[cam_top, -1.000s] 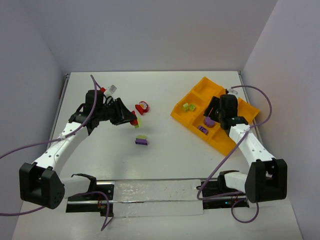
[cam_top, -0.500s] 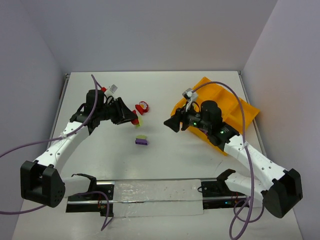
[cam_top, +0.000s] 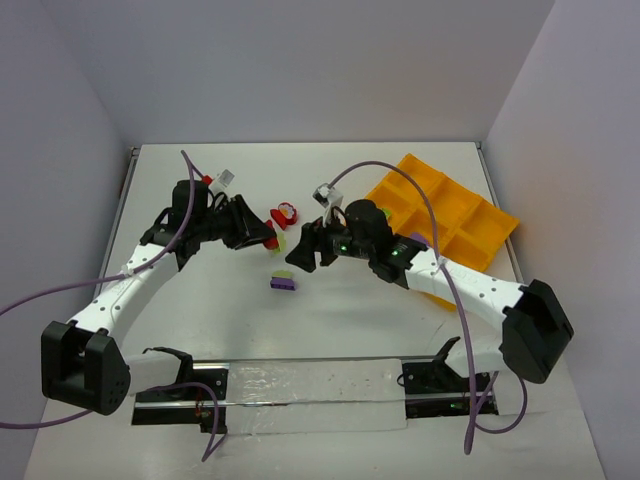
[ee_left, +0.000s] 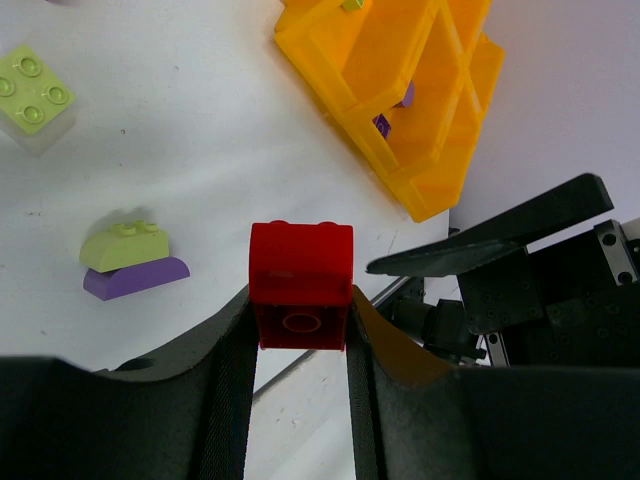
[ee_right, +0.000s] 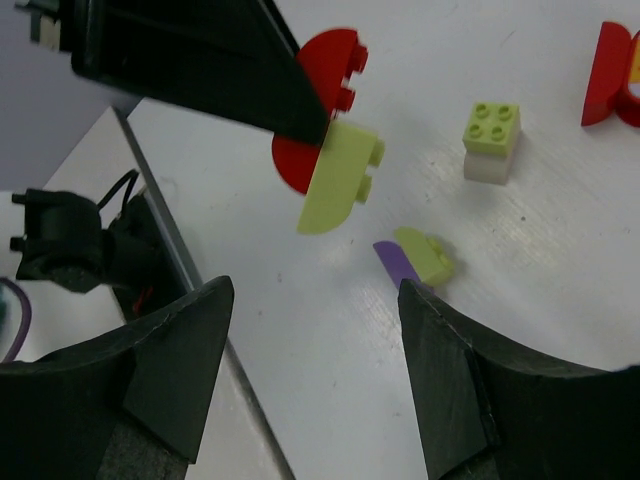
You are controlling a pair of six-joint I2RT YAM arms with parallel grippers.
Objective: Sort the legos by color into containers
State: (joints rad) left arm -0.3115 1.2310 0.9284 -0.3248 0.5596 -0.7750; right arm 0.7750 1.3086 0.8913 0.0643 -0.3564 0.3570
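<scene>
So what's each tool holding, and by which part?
Left tool pinches the red lego brick by its two sides; right tool is open, holding nothing.

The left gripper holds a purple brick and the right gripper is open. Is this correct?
No. The brick in the left gripper is red, not purple; the left wrist view shows it. The right gripper is open, as stated.

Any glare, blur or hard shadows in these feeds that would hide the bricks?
Top external: even light, no glare, soft shadows, bricks small. Left wrist: red brick crisp in the left gripper. Right wrist: right gripper dark and featureless, green brick sharp.
</scene>
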